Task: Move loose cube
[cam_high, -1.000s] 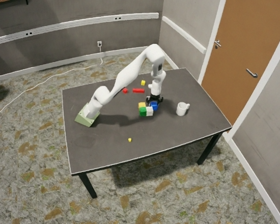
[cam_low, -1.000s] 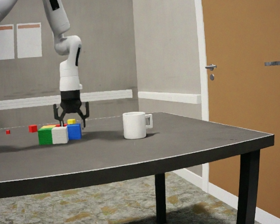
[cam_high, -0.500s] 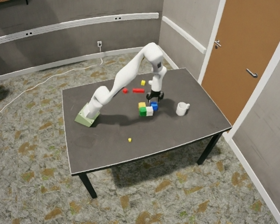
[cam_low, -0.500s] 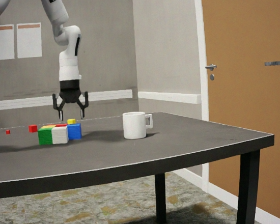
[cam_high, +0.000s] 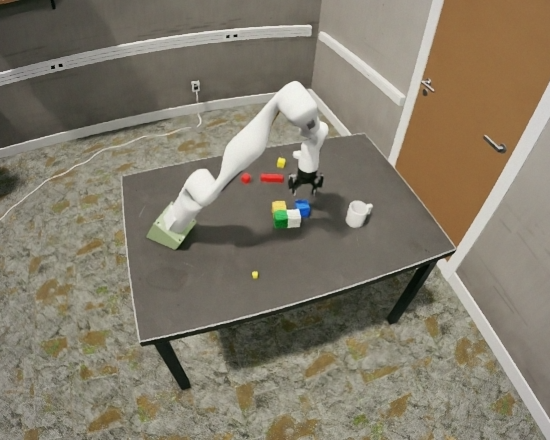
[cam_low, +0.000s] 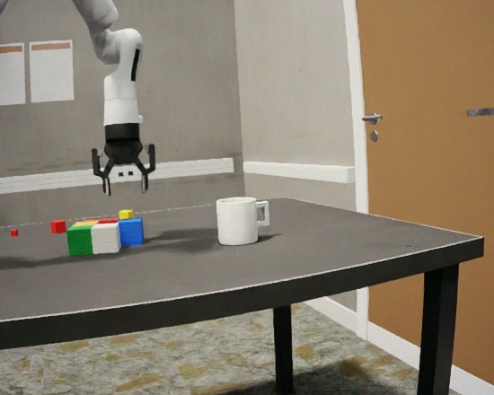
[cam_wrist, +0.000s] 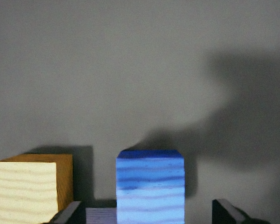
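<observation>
Blue cube (cam_high: 303, 208), ridged faces, beside white cube (cam_high: 294, 218)

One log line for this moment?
gripper: open, empty, above cubes | blue cube: on table beside white cube, gap to yellow cube | mug: untouched

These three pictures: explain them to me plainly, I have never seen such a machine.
A white jointed robot arm stands on a dark table, ending in a black two-fingered pincer. One picture looks down from above, one from the side, and one from a camera at the pincer. On the table are yellow, green, white and blue cubes grouped together, a white mug, and small red and yellow blocks. The pincer hangs open above the blue cube, holding nothing.
</observation>
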Tool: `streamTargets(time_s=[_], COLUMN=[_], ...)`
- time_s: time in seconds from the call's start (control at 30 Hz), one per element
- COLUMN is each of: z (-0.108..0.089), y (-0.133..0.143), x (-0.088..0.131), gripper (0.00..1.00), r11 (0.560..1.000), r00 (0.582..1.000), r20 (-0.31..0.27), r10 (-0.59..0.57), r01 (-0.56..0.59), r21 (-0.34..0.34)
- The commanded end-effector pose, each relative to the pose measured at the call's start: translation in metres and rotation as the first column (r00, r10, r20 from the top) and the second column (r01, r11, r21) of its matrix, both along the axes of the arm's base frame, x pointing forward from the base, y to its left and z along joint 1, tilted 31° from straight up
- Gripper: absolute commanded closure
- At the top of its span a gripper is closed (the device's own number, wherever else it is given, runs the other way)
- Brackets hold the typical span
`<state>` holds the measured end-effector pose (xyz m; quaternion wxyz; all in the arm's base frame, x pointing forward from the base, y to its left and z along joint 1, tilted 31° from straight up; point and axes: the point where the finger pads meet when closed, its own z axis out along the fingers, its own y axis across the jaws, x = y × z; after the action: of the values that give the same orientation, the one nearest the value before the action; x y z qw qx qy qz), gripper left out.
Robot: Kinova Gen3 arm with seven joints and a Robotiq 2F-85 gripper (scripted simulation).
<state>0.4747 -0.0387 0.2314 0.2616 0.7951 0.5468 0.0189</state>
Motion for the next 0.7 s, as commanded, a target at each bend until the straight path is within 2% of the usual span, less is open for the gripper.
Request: streamTargets(time_s=[0.0,0.4,0.43,0.67], z=[0.0059,0.0108,0.0108,0.0108], y=[0.0029,0.0051,0.0051,0.0051], x=[-0.0001,-0.0019,-0.0019,-0.0019], gripper=[0.17,0.17,0.90,0.90], r11=[1.000,1.000,1.000,1.000], r00=[1.000,1.000,1.000,1.000], r20=[0.007,0.007,0.007,0.007], r10=[0.003,0.003,0.003,0.003], r01=[-0.003,-0.003,-0.003,-0.003], r21=[0.003,0.003,0.003,0.003])
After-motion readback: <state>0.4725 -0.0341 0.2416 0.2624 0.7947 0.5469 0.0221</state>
